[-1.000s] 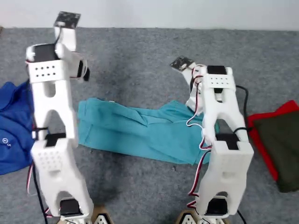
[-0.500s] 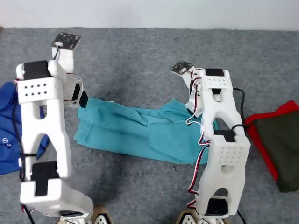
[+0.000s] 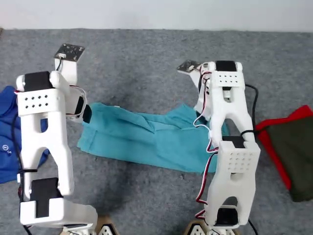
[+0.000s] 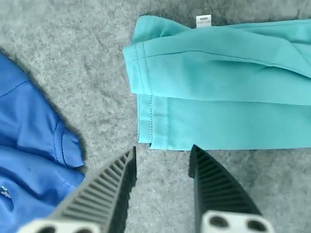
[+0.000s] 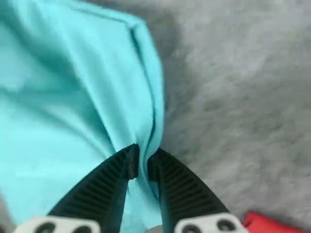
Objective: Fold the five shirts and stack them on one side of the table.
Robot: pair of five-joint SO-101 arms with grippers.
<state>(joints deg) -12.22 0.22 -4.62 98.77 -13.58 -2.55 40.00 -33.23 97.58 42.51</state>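
Observation:
A teal shirt (image 3: 146, 139) lies crumpled lengthwise across the middle of the grey table. My left gripper (image 4: 163, 153) hovers open just off the shirt's left end, beside the hemmed corner (image 4: 146, 121), with bare carpet between its fingers. In the high view that gripper (image 3: 84, 111) sits at the shirt's left edge. My right gripper (image 5: 142, 155) is shut on a raised fold of the teal shirt (image 5: 73, 111) at its right end. In the high view the right arm (image 3: 225, 107) covers that spot.
A blue shirt (image 3: 7, 137) lies loose at the far left, close to the left gripper, and shows as blue shirt (image 4: 29, 145) in the left wrist view. On the right edge, a dark olive shirt (image 3: 296, 152) rests on a red shirt (image 3: 274, 142).
The left arm has moved back a short way to the teal shirt's left edge. The right arm has barely shifted.

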